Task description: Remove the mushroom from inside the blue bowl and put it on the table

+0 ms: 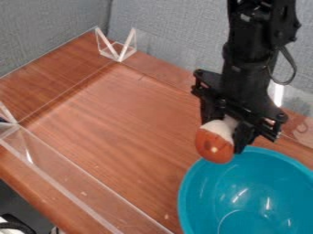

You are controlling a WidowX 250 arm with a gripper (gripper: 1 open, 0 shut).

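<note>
Holding the mushroom in the air, just past the blue bowl's upper-left rim.
Camera view: gripper points down, jaws clamped on the mushroom; orange-red cap faces lower left, cream stem sits between the fingers. Bowl lies at the lower right corner, partly cut off by the frame. Table below is reddish wood grain, edged by clear acrylic walls.
</note>
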